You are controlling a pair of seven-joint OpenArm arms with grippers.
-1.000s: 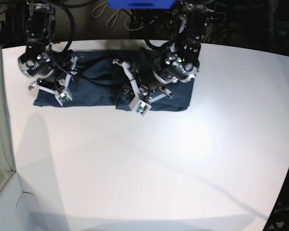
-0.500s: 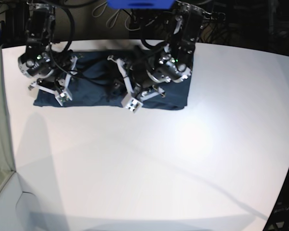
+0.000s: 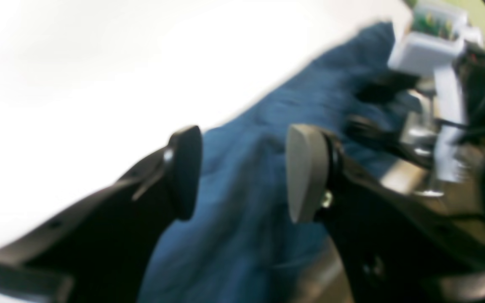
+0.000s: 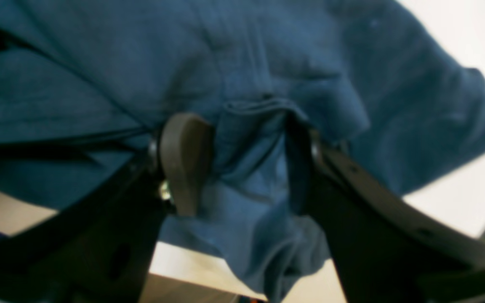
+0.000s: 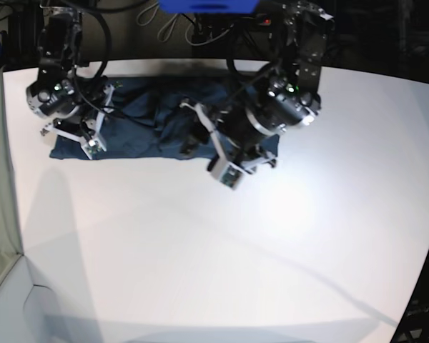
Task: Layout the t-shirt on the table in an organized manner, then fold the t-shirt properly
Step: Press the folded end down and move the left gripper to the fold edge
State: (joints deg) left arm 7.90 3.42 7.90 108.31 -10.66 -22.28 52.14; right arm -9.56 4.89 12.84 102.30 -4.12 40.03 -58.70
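The t-shirt (image 5: 146, 125) lies as a long dark blue band along the far side of the table (image 5: 214, 257), close to the far edge, and the big white surface nearer to me is bare. The cloth is not smooth; I see folds and wrinkles in its middle part.

The left gripper (image 3: 242, 172) hangs over the near edge of the shirt, near the middle, short of the end on the right side of the base view. In its wrist view, which is blurred, the two pads stand apart with a clear gap, and only blue cloth lying lower down shows between them. Nothing is caught between the pads, so this gripper holds nothing. In the base view the left arm (image 5: 272, 114) covers that end of the shirt.

The right gripper (image 4: 242, 164) is at the other end of the shirt, on the left of the base view. Its fingers are spread quite wide, and a raised ridge of blue fabric sits between them. One pad (image 4: 183, 160) touches the cloth. Whether the fingers really press this ridge or only stand around it, I cannot tell from these views.
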